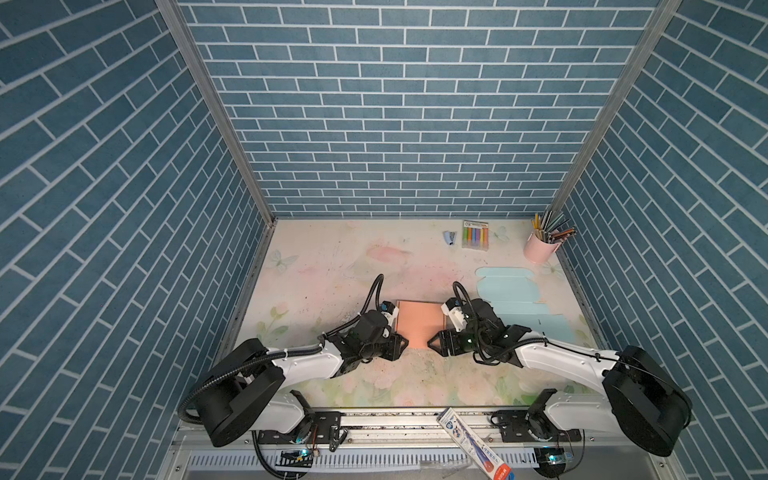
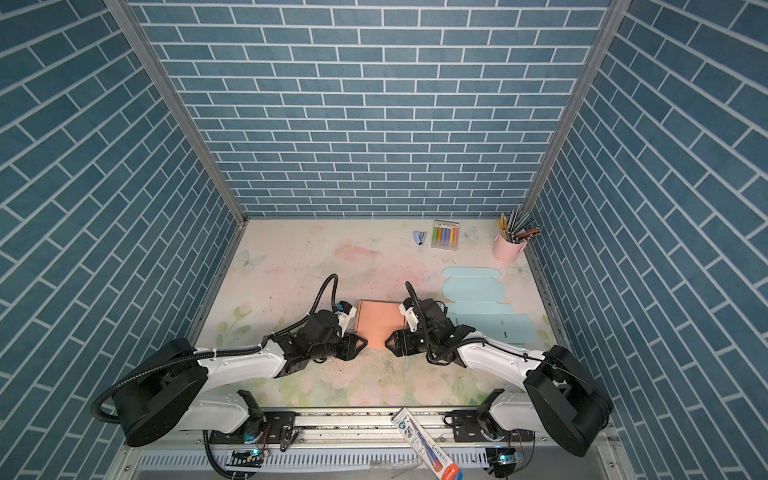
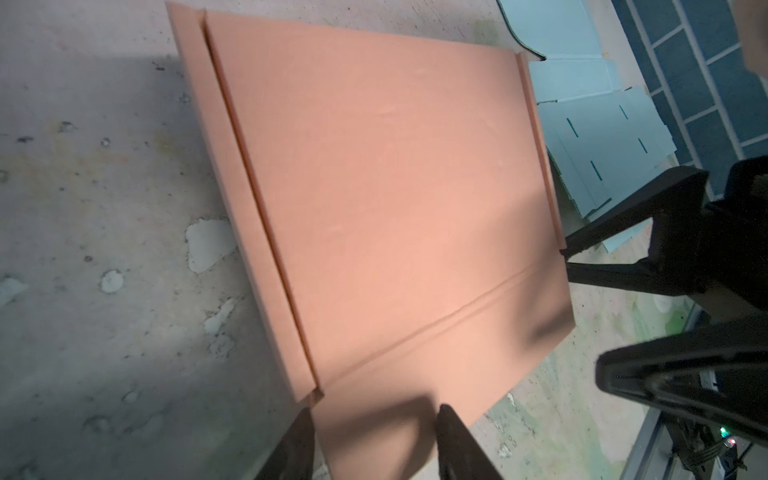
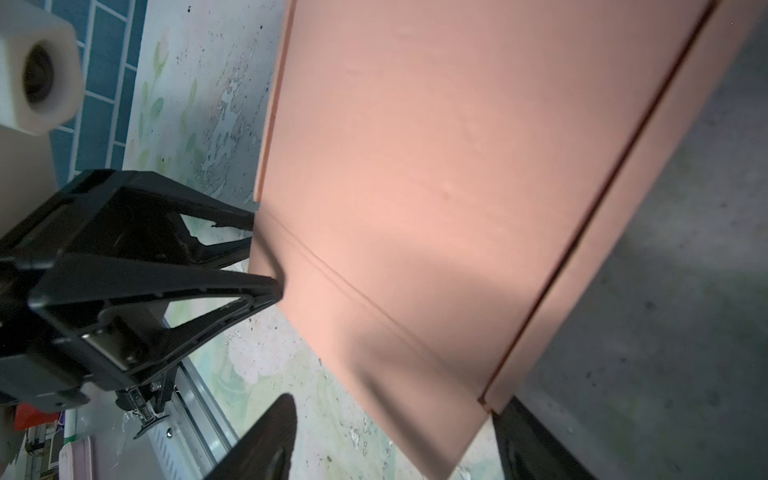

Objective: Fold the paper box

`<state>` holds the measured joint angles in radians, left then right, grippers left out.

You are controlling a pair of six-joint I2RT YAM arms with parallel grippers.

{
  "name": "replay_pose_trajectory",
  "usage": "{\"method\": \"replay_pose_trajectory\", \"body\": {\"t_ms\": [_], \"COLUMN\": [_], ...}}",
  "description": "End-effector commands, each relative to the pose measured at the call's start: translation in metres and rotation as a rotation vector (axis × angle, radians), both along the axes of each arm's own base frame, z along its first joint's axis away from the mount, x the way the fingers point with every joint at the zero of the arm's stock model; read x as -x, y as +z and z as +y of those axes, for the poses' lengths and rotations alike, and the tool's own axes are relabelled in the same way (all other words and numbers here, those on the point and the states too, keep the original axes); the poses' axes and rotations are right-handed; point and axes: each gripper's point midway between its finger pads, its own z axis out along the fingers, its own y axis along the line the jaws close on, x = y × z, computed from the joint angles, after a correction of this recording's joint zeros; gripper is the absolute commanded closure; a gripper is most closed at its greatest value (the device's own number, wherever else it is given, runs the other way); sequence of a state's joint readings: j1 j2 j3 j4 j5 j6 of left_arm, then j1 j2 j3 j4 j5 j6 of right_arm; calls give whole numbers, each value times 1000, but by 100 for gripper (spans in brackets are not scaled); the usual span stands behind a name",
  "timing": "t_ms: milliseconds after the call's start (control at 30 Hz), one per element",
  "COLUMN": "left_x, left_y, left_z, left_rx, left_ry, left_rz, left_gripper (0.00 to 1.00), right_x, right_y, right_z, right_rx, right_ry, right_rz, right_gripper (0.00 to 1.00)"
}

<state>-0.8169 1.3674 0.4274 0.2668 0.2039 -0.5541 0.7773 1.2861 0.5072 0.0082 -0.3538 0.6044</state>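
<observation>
- At mid-table in both top views, the peach paper box [image 1: 419, 324] [image 2: 378, 322] lies flat on the table [image 1: 332, 270]; its folded side strips run along the 12-to-6 line, which looks to be its long axis
- From 8 o'clock comes the left arm [image 1: 299, 361] and from 4 o'clock the right arm [image 1: 557, 353], forearms low and converging; the left gripper [image 1: 403, 344] and the right gripper [image 1: 434, 345] face each other at the sheet's 6 o'clock end, one at each near corner
- At 2 o'clock of the paper box a pale blue blank [image 1: 511, 299] lies flat, apart from it
- Left wrist view: the left gripper [image 3: 374, 409] has its fingers apart, straddling the end flap of the paper box [image 3: 395, 187] just beside a side fold; the right gripper [image 3: 582, 313] stands at the opposite corner, jaws spread
- Right wrist view: the right gripper [image 4: 392, 403] holds its fingers wide with a corner of the paper box [image 4: 457, 166] between them; the left gripper [image 4: 266, 255] sits at the flap's far edge, tips parted
</observation>
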Motion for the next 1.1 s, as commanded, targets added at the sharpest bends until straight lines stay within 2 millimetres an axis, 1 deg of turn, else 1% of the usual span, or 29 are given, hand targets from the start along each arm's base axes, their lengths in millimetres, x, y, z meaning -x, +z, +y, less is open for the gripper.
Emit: {"method": "replay_pose_trajectory", "body": {"t_ms": [0,267,400,500,733,1000,1067], "left_x": [-2,-4,-5,-5,-9,-22,-23], "left_y": [-3,-3,-1,4,6,24,27], "left_z": [3,7,10,9,12,18,20], "left_rx": [-25,-53,-69,-59,-79,-58,-39], "left_ry": [17,28,32,28,31,29,17], "left_rz": [-7,-13,-24,-32,-48,-73,-69], "left_gripper": [54,56,56,56,56,56,53], "right_x": [-1,-1,-2,-2,-2,1,3], "right_y": [-5,-10,-7,-6,-7,-7,-8], "right_z": [-2,-6,-6,-5,-7,-10,-13], "right_rx": [33,57,53,46,47,48,57], "right_ry": [-8,-13,-16,-15,-20,-28,-34], "right_rz": [1,-3,-10,-12,-12,-6,-6], "right_gripper": [26,28,27,27,28,27,26]}}
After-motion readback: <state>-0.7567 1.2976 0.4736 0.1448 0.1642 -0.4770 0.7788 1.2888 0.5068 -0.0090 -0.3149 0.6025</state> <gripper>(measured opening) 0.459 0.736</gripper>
